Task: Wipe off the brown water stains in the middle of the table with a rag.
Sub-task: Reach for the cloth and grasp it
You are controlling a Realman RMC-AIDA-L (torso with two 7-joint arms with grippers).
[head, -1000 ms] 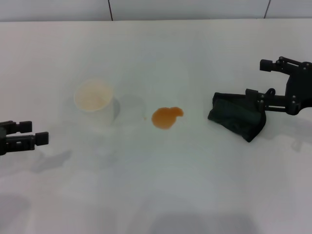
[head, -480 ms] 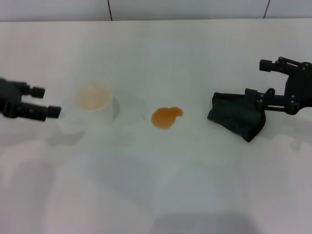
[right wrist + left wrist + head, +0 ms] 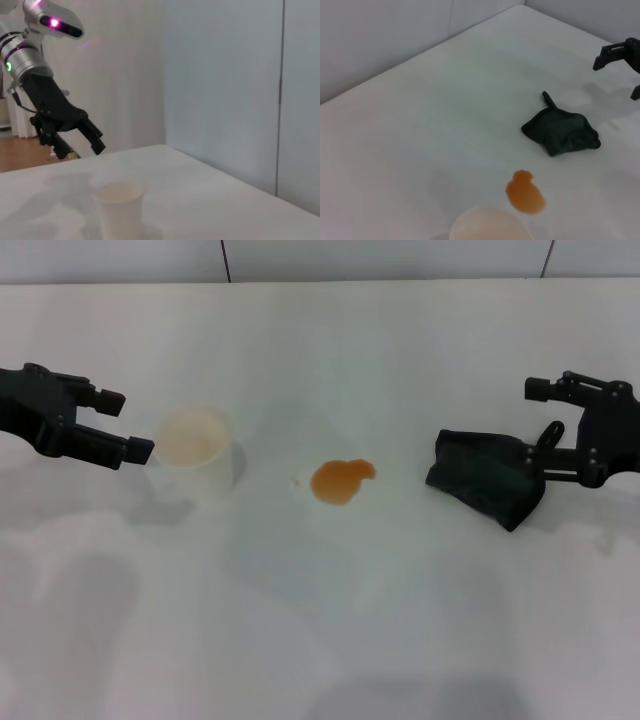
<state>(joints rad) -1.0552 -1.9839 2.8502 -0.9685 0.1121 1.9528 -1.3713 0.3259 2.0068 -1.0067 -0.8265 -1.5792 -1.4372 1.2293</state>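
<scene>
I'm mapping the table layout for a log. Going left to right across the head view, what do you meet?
Left gripper → white cup → brown water stains → rag → right gripper, all on or over the table.

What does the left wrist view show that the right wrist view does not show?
Only the left wrist view shows the rag, the brown water stains between rag and cup, and the right claw open beyond the rag. Only the right wrist view shows the left claw, open, raised above the table behind the cup, with its arm and a lit purple light. Both show the white cup and the white table.
</scene>
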